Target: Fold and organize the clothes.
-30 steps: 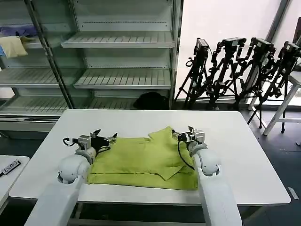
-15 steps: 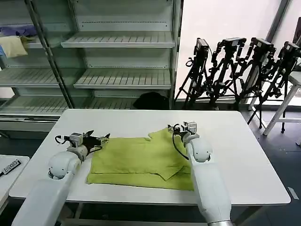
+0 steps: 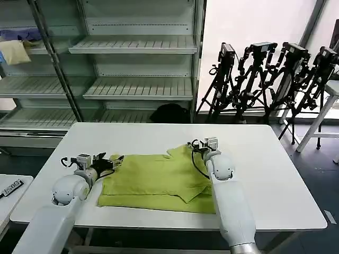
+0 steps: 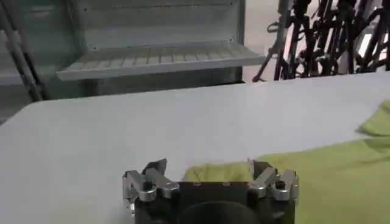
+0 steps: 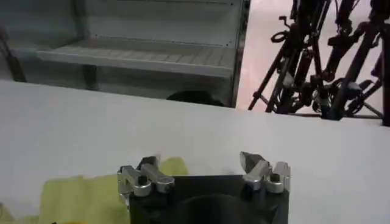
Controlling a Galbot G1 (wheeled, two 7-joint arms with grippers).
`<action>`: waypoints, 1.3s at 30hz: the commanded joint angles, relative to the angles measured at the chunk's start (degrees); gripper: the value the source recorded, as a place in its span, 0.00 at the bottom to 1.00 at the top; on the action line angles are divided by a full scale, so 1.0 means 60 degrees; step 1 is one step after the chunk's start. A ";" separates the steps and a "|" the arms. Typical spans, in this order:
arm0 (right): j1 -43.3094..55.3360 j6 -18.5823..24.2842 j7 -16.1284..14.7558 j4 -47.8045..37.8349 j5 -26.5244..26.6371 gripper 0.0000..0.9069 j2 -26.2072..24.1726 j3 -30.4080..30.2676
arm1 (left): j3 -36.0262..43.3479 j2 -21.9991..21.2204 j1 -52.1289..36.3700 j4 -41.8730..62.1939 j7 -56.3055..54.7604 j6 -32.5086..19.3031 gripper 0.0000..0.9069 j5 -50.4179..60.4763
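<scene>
Lime-green fabric, the shirt (image 3: pixel 159 181) lay flattened on the white table (image 3: pixel 275 174), apparently ready for a fold. The left gripper (image 3: pixel 108 161) sat spread at its far-left corner, the right gripper (image 3: pixel 200 146) spread by the collar, neither holding cloth.

A white table (image 3: pixel 275 174) stands before empty metal shelving (image 3: pixel 132 58). Black tripods (image 3: pixel 270 79) cluster beyond its far right corner, against a bright white wall (image 3: pixel 249 26).
</scene>
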 commanded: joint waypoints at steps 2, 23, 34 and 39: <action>0.0118 0.0002 0.0008 -0.0242 -0.0195 1.00 0.0086 0.0015 | 0.0002 0.0027 -0.0029 0.0202 0.0043 0.0004 1.00 -0.0121; -0.0341 0.0001 -0.0157 0.0147 -0.0402 0.80 0.0058 -0.0244 | -0.0165 -0.0228 -0.0109 0.0480 0.0076 -0.0006 0.78 -0.0293; -0.0508 0.0007 -0.0238 0.0268 -0.0580 0.00 0.0035 -0.0371 | -0.0169 -0.0318 -0.0093 0.0586 0.0126 -0.0011 0.03 -0.0271; -0.0517 0.0004 -0.0256 0.0307 -0.0578 0.00 0.0035 -0.0409 | -0.0161 -0.0311 -0.0081 0.0533 0.0131 -0.0010 0.02 -0.0290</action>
